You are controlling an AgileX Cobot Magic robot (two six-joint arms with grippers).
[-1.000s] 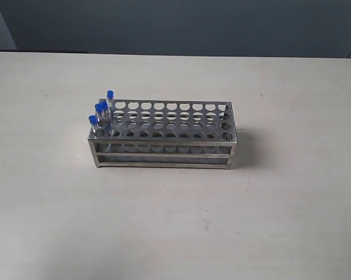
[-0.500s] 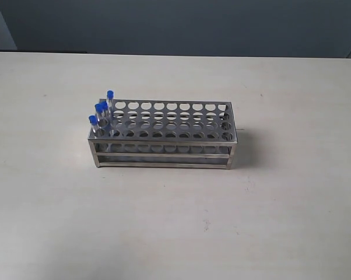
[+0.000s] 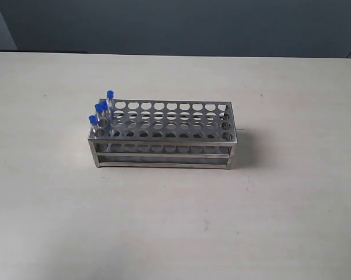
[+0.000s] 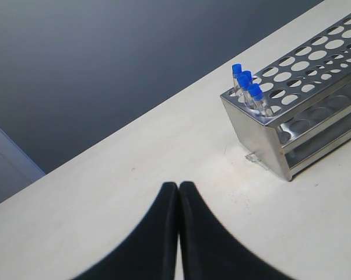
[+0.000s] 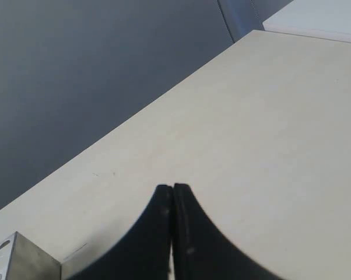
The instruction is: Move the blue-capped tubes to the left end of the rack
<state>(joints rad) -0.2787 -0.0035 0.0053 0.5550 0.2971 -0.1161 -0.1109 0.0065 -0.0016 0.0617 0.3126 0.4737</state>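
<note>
The silver rack [image 3: 164, 137] stands in the middle of the table in the exterior view. The blue-capped tubes [image 3: 99, 112] stand upright in the holes at its left end, caps above the top plate. The left wrist view shows the same rack [image 4: 306, 125] end-on with the blue-capped tubes [image 4: 248, 87] in its near column. My left gripper [image 4: 179, 185] is shut and empty over bare table, well short of the rack. My right gripper [image 5: 173, 187] is shut and empty too; only a corner of the rack [image 5: 18, 259] shows beside it. Neither gripper appears in the exterior view.
The beige table [image 3: 175, 221] spreads around the rack on all sides. A dark wall [image 3: 175, 23] runs behind its far edge. A small clear scrap [image 4: 252, 157] lies on the table at the rack's foot.
</note>
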